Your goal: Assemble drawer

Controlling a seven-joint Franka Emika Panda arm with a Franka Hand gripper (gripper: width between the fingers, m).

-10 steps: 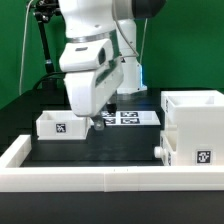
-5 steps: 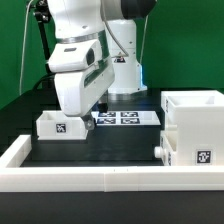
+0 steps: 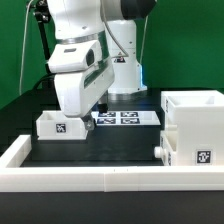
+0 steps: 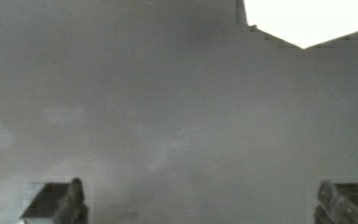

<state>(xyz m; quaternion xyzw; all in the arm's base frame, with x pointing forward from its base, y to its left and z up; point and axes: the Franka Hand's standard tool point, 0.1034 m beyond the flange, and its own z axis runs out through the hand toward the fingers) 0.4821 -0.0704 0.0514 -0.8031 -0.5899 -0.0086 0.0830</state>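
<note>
A small white open box with a marker tag stands on the dark table at the exterior view's left. A larger white box with a tag and a round knob stands at the right. My gripper hangs low just beside the small box's right end, its fingertips showing below the hand. In the wrist view my gripper is open and empty, with fingers far apart over the bare dark table. A white corner shows at the edge of that view; I cannot tell which part it is.
The marker board lies flat behind the gripper, near the arm's base. A low white wall runs along the front and up the left side of the work area.
The arm and hand moved toward the exterior view's left, closer to the small box, between one second ago and half a second ago. Since then it has held still.
</note>
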